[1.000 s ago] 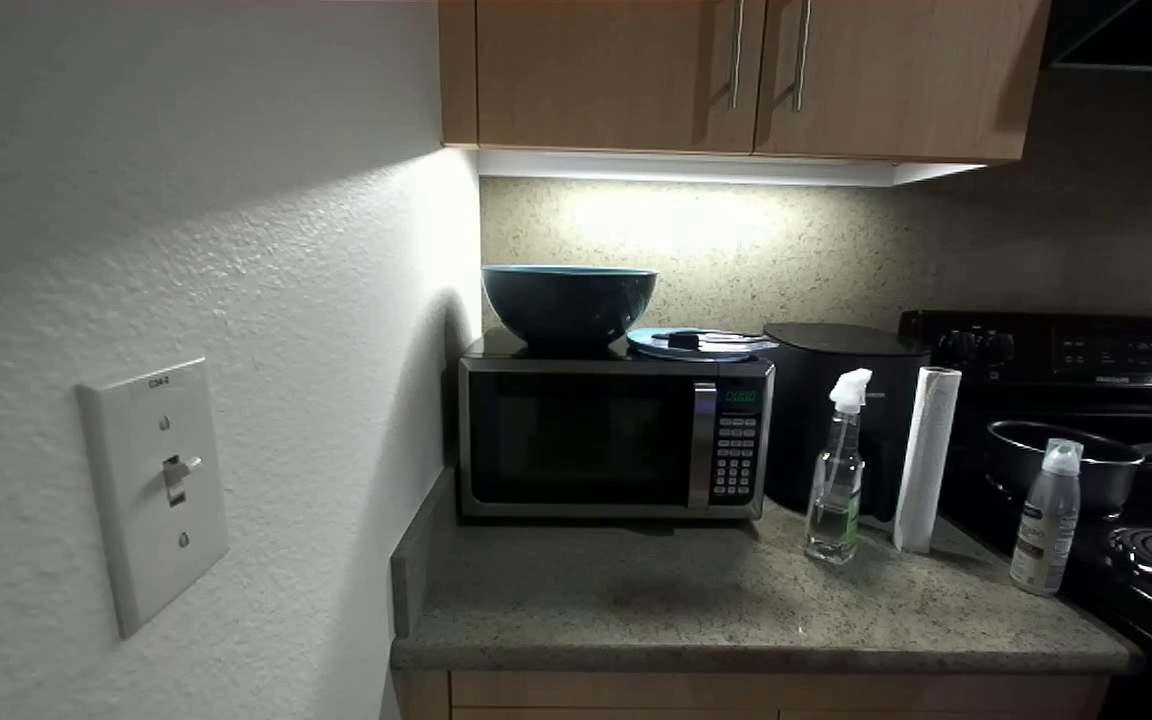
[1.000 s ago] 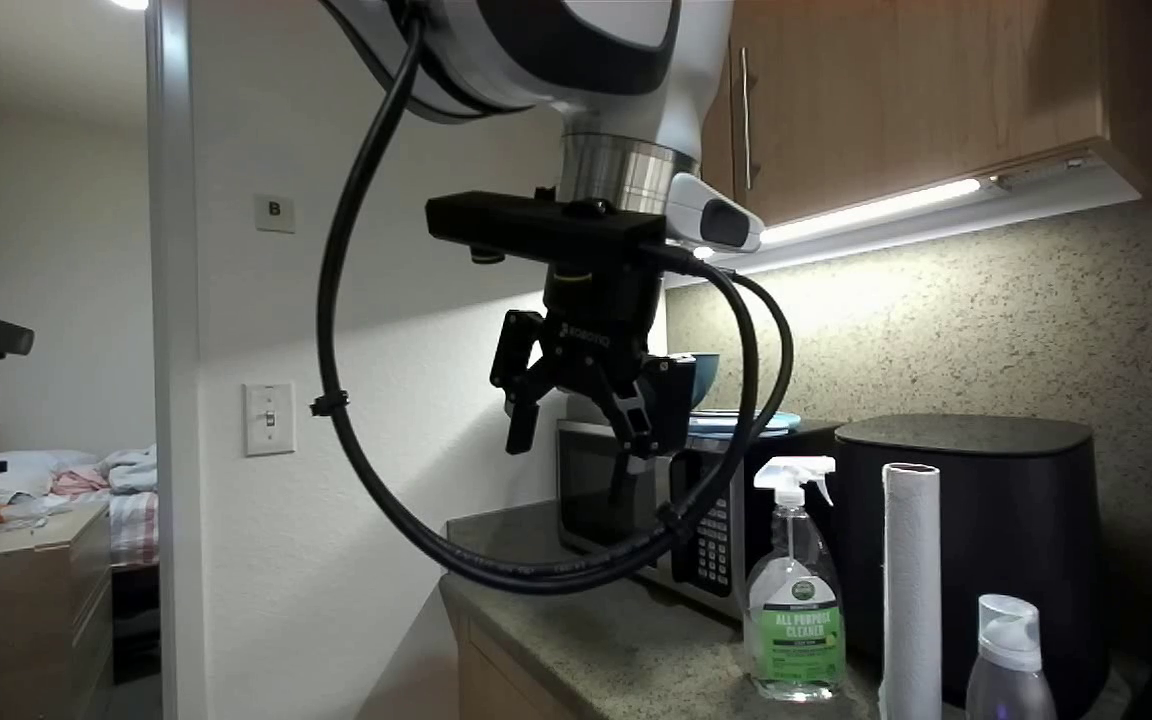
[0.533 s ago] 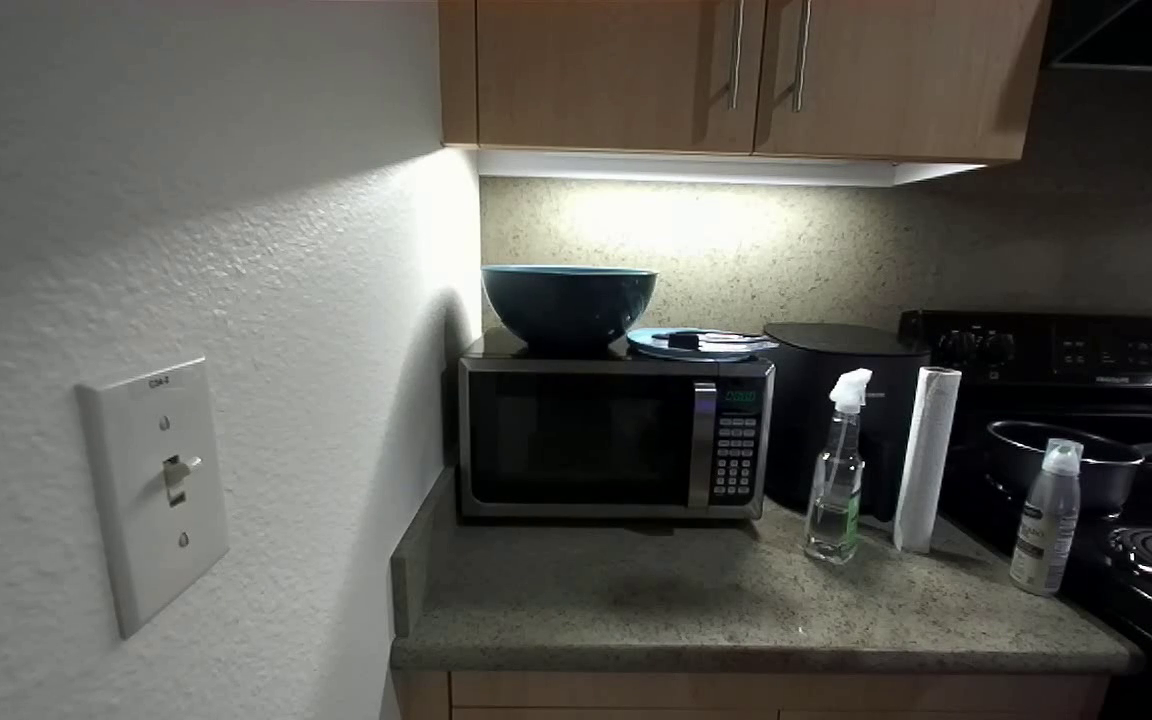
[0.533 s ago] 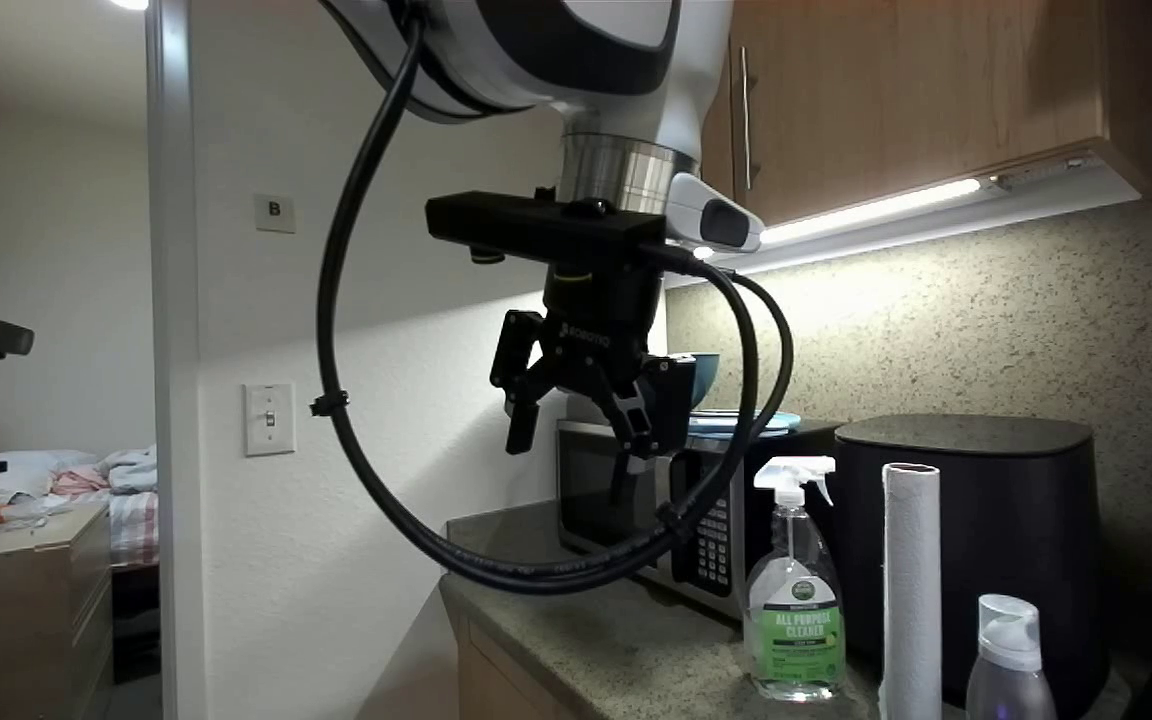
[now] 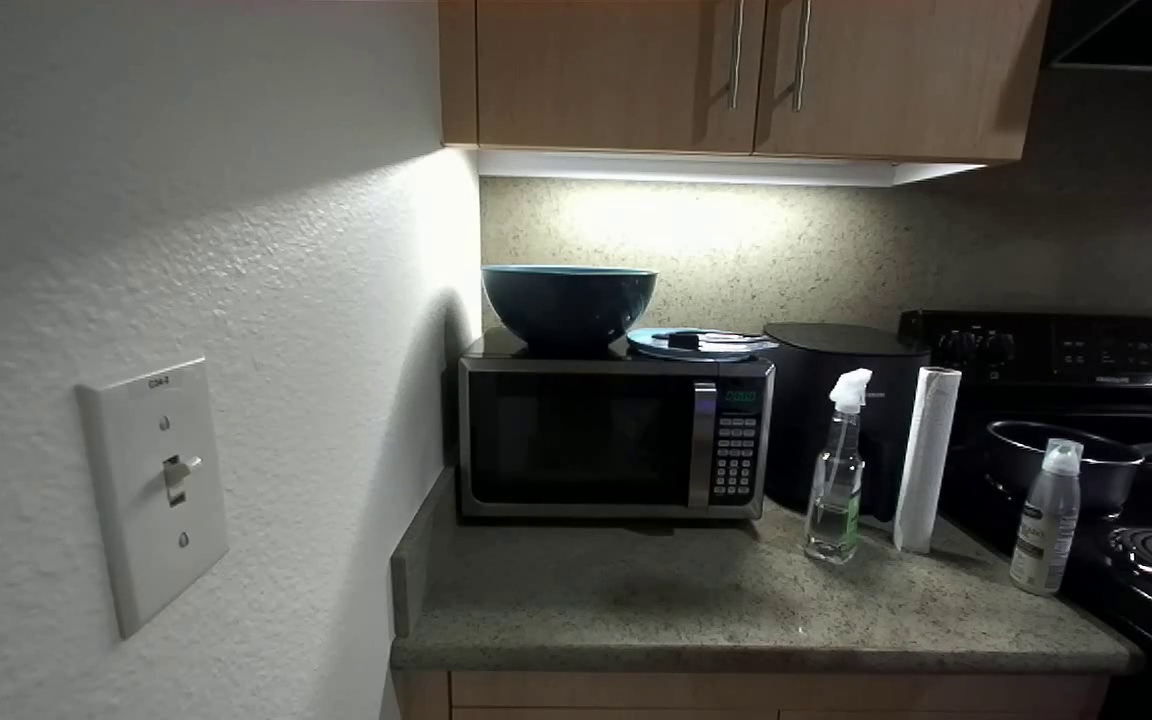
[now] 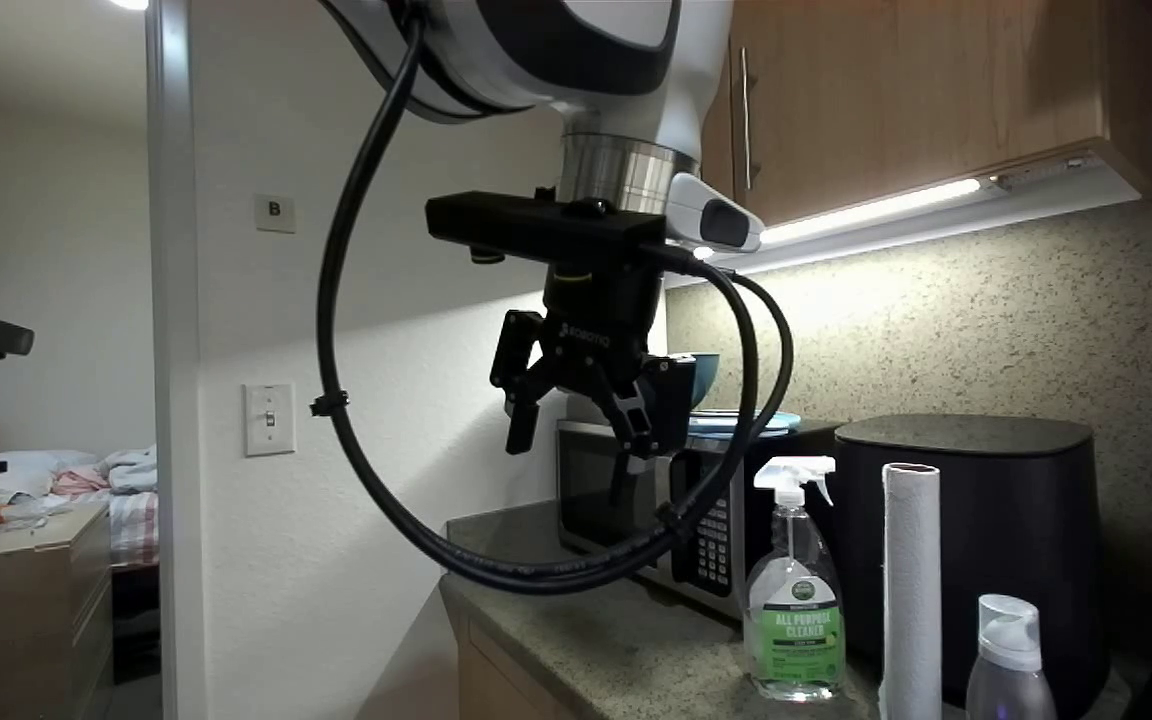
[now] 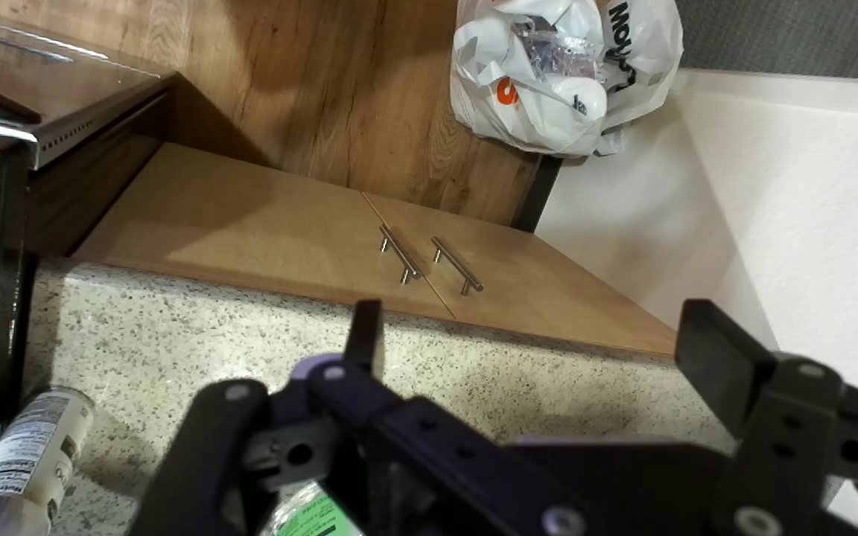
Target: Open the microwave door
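The microwave door (image 5: 581, 440) is closed, a dark glass window in a silver-grey frame. Its upright silver handle (image 5: 702, 445) stands beside the button panel (image 5: 735, 450). The door also shows in an exterior view (image 6: 588, 490), partly covered by the gripper and its cable. My gripper (image 6: 572, 455) points down, open and empty, above the counter and apparently in front of the microwave. It touches nothing. In the wrist view my gripper (image 7: 533, 327) has its fingers wide apart with counter and cabinet behind them. The microwave does not show in the wrist view.
A dark bowl (image 5: 569, 308) and a blue plate (image 5: 671, 343) sit on the microwave. A spray bottle (image 6: 796, 620), a white roll (image 6: 910, 600) and a can (image 5: 1046, 520) stand right of it, near a black appliance (image 6: 966, 540). A wall (image 5: 316, 300) borders the counter's left.
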Robot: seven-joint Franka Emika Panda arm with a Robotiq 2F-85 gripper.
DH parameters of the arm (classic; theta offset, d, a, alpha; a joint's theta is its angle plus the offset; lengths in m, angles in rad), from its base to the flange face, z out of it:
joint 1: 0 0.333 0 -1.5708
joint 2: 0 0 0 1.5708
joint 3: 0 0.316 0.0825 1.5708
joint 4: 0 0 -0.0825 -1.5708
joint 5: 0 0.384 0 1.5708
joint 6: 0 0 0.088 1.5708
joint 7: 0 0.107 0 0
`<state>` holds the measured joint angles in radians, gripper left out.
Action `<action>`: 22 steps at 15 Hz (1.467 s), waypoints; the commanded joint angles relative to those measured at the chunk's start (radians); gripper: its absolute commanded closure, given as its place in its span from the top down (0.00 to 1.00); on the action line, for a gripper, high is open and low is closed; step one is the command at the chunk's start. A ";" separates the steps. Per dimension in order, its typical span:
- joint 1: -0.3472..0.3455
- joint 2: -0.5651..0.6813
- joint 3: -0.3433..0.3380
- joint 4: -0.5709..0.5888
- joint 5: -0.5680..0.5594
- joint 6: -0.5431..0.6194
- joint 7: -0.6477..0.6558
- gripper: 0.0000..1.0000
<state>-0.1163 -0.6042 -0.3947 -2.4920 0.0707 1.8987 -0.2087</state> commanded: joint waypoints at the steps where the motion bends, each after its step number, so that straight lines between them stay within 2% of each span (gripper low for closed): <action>1: -0.036 0.009 0.031 0.002 0.020 -0.003 -0.018 1.00; 5: -0.003 0.056 0.091 0.031 -0.024 -0.097 -0.039 1.00; 11: 0.102 0.145 0.210 0.051 0.015 -0.242 -0.052 1.00; 14: 0.135 0.176 0.280 0.057 -0.039 -0.305 -0.048 1.00; 15: 0.116 0.141 0.265 0.029 -0.003 -0.258 -0.025 1.00; 17: 0.129 0.162 0.292 0.035 -0.013 -0.273 -0.023 1.00; 21: 0.129 0.170 0.291 0.046 -0.017 -0.282 -0.024 1.00; 22: 0.131 0.173 0.289 0.041 0.001 -0.252 -0.022 1.00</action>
<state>0.0269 -0.4351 -0.1173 -2.4478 0.0495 1.6188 -0.2287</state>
